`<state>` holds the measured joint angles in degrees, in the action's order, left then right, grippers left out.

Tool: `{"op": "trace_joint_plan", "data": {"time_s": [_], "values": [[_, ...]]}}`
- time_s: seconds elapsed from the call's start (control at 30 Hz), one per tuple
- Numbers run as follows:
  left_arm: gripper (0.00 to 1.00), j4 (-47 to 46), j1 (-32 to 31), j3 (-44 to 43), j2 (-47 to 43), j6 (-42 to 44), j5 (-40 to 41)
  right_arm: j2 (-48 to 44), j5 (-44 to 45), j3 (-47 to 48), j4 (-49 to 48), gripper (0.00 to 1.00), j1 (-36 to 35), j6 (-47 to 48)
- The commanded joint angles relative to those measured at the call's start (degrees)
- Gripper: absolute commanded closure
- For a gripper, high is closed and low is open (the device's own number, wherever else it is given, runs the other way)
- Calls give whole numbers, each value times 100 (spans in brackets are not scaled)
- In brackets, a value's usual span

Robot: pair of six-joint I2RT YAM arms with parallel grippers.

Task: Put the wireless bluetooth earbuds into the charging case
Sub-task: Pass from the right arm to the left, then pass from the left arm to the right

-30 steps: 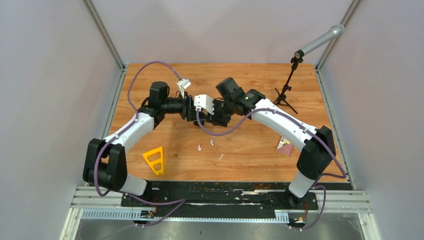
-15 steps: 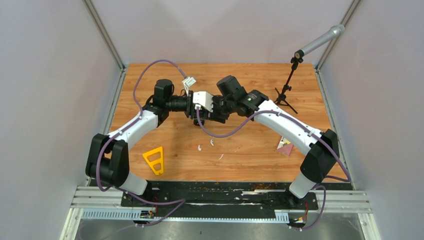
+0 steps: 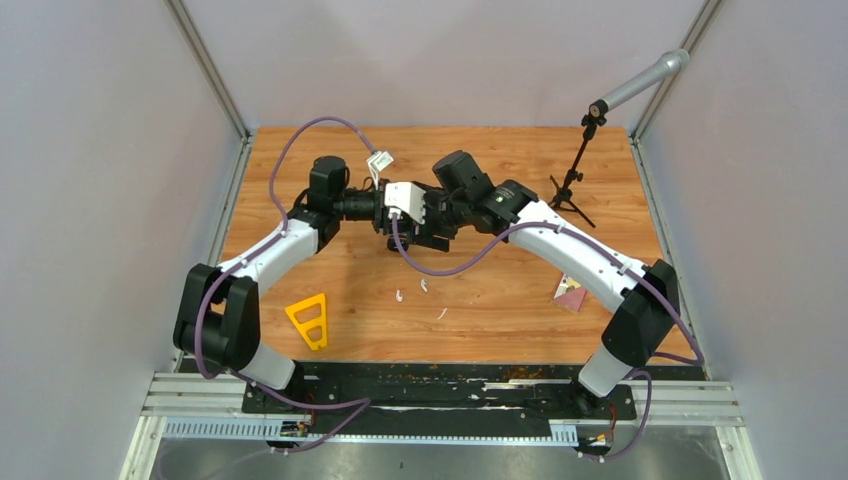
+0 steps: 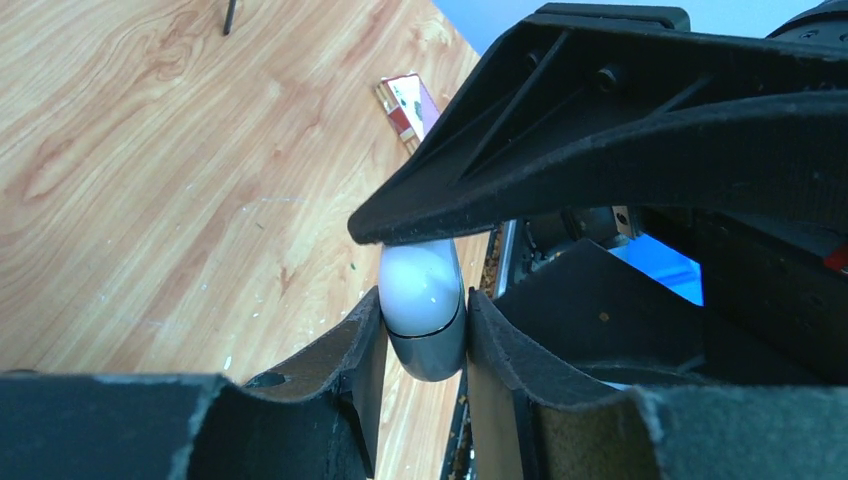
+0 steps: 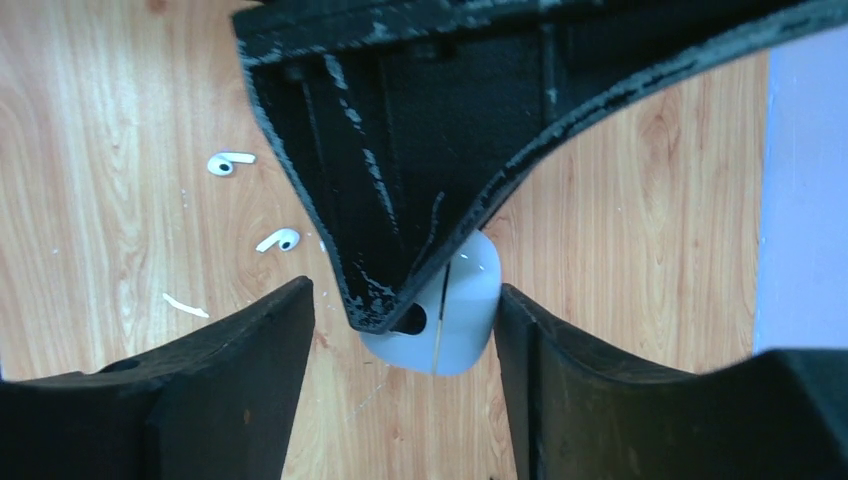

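A white pebble-shaped charging case [image 4: 422, 300], lid closed, hangs in mid-air above the table. My left gripper [image 4: 424, 330] is shut on it, one finger on each broad side. My right gripper [image 5: 405, 350] faces it from the other side and stands open around the same case [image 5: 465, 310]. Its right finger lies close against the case and its left finger is well apart. Two white earbuds [image 5: 230, 162] [image 5: 278, 239] lie on the wood below, seen from above as earbuds [image 3: 399, 296] [image 3: 423, 285]. From above, the case is hidden between both grippers [image 3: 405, 213].
A thin white sliver [image 3: 441, 313] lies near the earbuds. A yellow triangular piece [image 3: 309, 320] sits at the front left, a small red and white card [image 3: 570, 292] at the front right, and a microphone tripod [image 3: 568, 192] at the back right.
My left gripper has closed onto the case. My right gripper's jaws have widened off it. Both wrists have drifted a little toward the back of the table.
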<state>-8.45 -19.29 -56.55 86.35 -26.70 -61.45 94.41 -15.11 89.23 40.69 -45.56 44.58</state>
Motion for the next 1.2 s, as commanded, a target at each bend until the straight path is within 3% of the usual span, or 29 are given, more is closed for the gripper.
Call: {"op": "trace_joint_plan", "data": {"time_s": [0.0, 0.1, 0.23, 0.37, 0.43, 0.5, 0.63, 0.83, 1.0, 1.17], "values": [[99, -364, -49, -31, -48, 85, -227, -333, -664, 408, 498, 30, 117, -194], [100, -364, -49, -44, -23, 94, -263, -308, -983, 671, 1048, 22, 354, -386], [100, -352, -49, -13, -110, 402, -283, -194, -1842, 1272, 1911, 21, 862, -417], [98, -118, -68, 204, -727, 1765, 13, 98, -2638, 2018, 2933, 26, 1210, -319], [98, 22, -120, 419, -1161, 2754, 256, 288, -2817, 2336, 3331, 32, 1275, -376], [98, -187, -143, 635, -1516, 3167, 363, 406, -3090, 2551, 3603, 38, 1322, -362], [99, -1295, -282, 1033, -1885, 2980, 311, 497, -3325, 2721, 3825, 44, 1309, -147], [99, -1731, -745, 1167, -1990, 3124, 403, 794, -3207, 3413, 4192, 43, 1111, -149], [99, -2295, -835, 1327, -1818, 3041, 364, 635, -2930, 3253, 4031, 43, 934, -235], [99, -2877, -839, 1331, -1668, 2361, 372, 804, -2767, 3435, 4189, 46, 866, -232]]}}
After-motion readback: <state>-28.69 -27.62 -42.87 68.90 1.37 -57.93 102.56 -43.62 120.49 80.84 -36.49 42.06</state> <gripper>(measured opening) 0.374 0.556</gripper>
